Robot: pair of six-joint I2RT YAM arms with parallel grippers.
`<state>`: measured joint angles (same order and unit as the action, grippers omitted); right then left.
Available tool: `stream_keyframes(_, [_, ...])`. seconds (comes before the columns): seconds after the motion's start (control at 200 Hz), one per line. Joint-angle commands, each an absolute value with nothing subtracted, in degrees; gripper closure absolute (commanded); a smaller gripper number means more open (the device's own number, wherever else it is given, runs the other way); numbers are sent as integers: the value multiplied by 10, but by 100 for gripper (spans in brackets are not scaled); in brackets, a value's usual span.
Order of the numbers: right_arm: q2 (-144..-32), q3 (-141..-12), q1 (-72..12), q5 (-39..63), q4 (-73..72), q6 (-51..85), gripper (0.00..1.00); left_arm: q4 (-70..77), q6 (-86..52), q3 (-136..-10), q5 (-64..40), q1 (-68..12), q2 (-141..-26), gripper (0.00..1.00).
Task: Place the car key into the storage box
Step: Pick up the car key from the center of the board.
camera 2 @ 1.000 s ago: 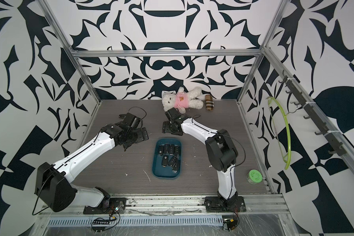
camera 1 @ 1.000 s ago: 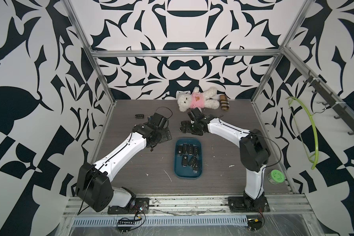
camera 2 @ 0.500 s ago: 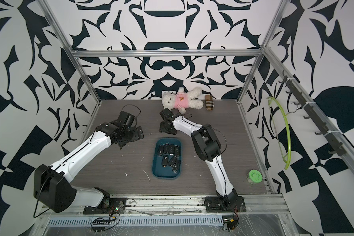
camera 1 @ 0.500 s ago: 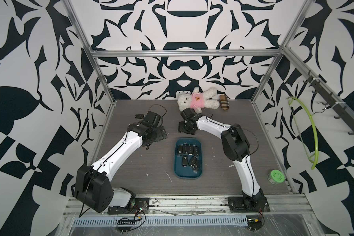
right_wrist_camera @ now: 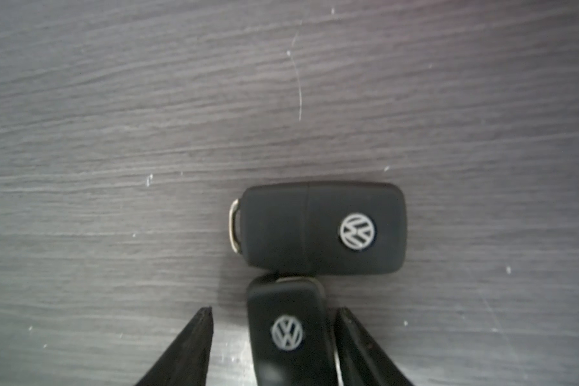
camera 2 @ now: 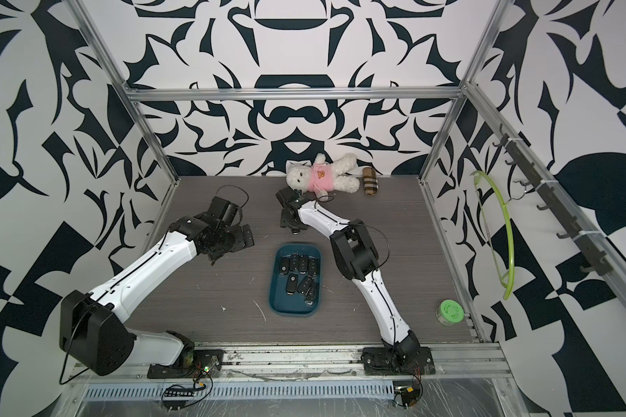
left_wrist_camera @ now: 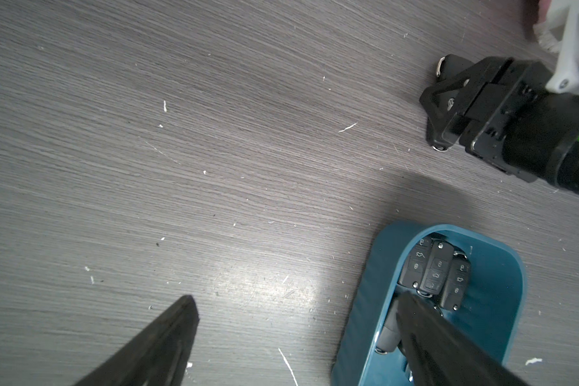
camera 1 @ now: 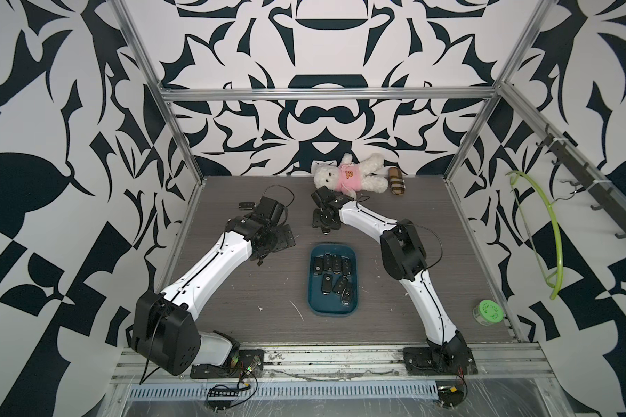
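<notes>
Evidently lining up a side grip, the right pincer [right_wrist_camera: 273,312] straddles the car key [right_wrist_camera: 286,334] lying on the surface [right_wrist_camera: 114,100], jaws partly open, not yet clamped. The left pincer [left_wrist_camera: 295,299] gapes empty near the storage box [camera 1: 332,307], out of the way.

Nearer car key [right_wrist_camera: 286,334] runs off the right wrist view's edge; from above the right gripper [camera 1: 325,223] hides it

Robot lab cell: aluminium frame [camera 1: 326,94], patterned walls [camera 1: 326,43], 2 arms [camera 1: 214,263] bolted to rail [camera 1: 322,357].
</notes>
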<state>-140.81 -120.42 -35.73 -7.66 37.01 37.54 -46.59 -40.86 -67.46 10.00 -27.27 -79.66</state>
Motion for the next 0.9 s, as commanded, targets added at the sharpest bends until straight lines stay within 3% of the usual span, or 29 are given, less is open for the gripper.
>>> stream_keyframes(0.0, [-1406,-1228,-361,-100,411,354,39,-484,-403,-677,92,-269,-796,1])
stream_keyframes(0.33, [-1400,-1213,-369,-145,429,315,49,-474,-406,-674,85,-269,-800,1])
stream_keyframes(0.61, [-1415,-1227,-369,-139,433,294,71,-480,-407,-670,83,-269,-792,1])
stream_keyframes(0.895, [-1326,-1183,-378,-138,415,299,76,-472,-411,-658,81,-269,-777,1])
